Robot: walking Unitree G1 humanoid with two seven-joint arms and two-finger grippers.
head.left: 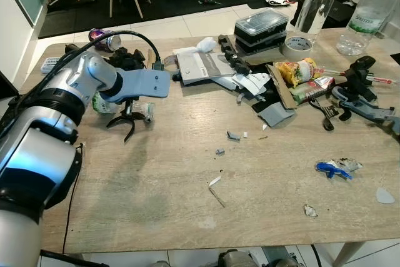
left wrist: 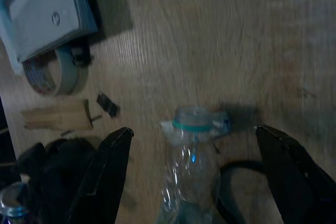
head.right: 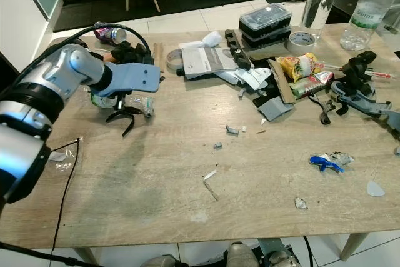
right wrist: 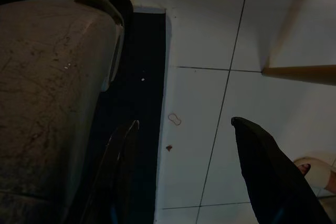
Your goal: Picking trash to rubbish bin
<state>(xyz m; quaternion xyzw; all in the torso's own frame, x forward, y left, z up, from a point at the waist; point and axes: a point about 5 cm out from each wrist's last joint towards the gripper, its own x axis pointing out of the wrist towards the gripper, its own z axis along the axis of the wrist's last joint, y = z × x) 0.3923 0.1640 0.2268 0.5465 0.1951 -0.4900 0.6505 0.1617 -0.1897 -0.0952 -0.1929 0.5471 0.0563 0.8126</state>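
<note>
A crushed clear plastic bottle (head.left: 145,112) with a teal neck ring lies on the left part of the wooden table (head.left: 187,204). My left gripper (head.left: 124,122) hangs over it, open. In the left wrist view the two fingers (left wrist: 110,171) stand one on each side of the bottle (left wrist: 190,156) without touching it. More trash lies about: a blue wrapper (head.left: 335,168) at the right front, yellow and red snack wrappers (head.left: 301,72) at the back right, and small scraps (head.left: 232,136) mid-table. My right gripper (right wrist: 186,123) hangs open over the tiled floor beside a grey bulk (right wrist: 47,103).
Papers (head.left: 203,65), a black case (head.left: 261,29), a tape roll (head.left: 297,45), two tall clear bottles (head.left: 317,1) and black clamps (head.left: 359,89) crowd the table's back and right. A can (head.left: 105,40) lies on its side at the back left. A black cable (head.left: 70,198) hangs off the left edge.
</note>
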